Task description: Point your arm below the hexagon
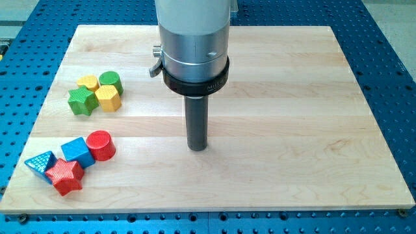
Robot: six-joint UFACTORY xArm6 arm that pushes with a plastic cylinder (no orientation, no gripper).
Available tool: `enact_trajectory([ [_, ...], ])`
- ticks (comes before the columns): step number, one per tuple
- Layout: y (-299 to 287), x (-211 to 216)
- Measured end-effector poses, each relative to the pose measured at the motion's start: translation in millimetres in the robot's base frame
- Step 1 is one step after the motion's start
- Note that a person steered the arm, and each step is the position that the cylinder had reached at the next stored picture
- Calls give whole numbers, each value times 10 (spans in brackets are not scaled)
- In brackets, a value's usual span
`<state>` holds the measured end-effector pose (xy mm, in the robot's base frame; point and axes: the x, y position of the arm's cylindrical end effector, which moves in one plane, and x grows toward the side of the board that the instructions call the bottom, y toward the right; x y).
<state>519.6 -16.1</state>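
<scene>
Along the bottom of the frame runs a blue metal base [195,224] dotted with holes, and it shows again up both sides. On it lies a pale wooden board [286,117], which fills most of the view.

Nearest, in the lower left of the frame, four blocks sit bunched together: a blue triangle [40,164] at the far left, a red star [64,177] just beside it, a blue cube [77,151] touching the star from above, and a red cylinder [100,145] to the right of the cube.

My tip [197,149] rests on the board near the middle of the frame, a little below centre. It is a plain dark rod hanging from a thick silver housing [195,45]; it has nothing that opens or closes and touches no block.

Farther back, in the upper left, lies the second bunch. The yellow hexagon [108,98] sits at its lower right, with a green star [82,102] touching its left side, a green cylinder [110,81] just behind it and a yellow block [88,82] of unclear shape behind the star. The hexagon is well apart from my tip, up and to the left of it.
</scene>
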Motion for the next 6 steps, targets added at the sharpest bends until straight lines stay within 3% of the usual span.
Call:
enact_trajectory([
  [2, -3, -167],
  [3, -194, -662],
  [6, -1475, -655],
])
